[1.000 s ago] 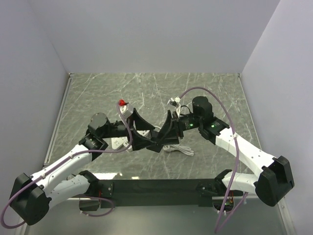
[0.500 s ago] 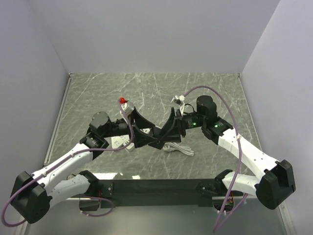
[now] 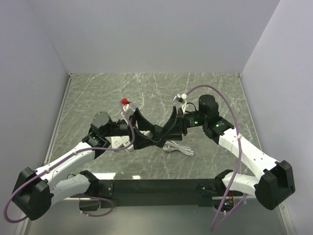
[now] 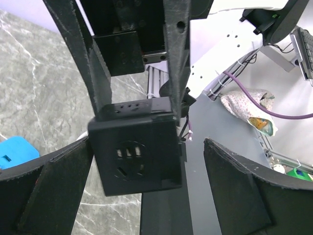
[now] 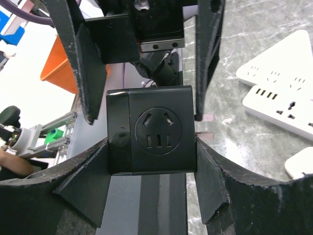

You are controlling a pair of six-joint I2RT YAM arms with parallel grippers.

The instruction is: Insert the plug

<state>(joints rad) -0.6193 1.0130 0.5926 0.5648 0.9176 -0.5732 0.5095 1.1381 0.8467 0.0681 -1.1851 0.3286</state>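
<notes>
Near the counter's middle, the right gripper (image 5: 151, 142) clamps the uninserted black plug (image 5: 156, 122) near the white power strip (image 5: 279, 98), with the left gripper (image 4: 146, 147) spread open around it; next, probably, the left closing on it to take it over.

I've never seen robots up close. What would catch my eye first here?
The right gripper clamps a black socket cube over the middle of the grey marbled table, with the left gripper open around it. White power strips lie on the table close by.

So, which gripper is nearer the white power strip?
Left. The left gripper sits just right of the white power strip; the right gripper is farther right, holding the black adapter.
</notes>
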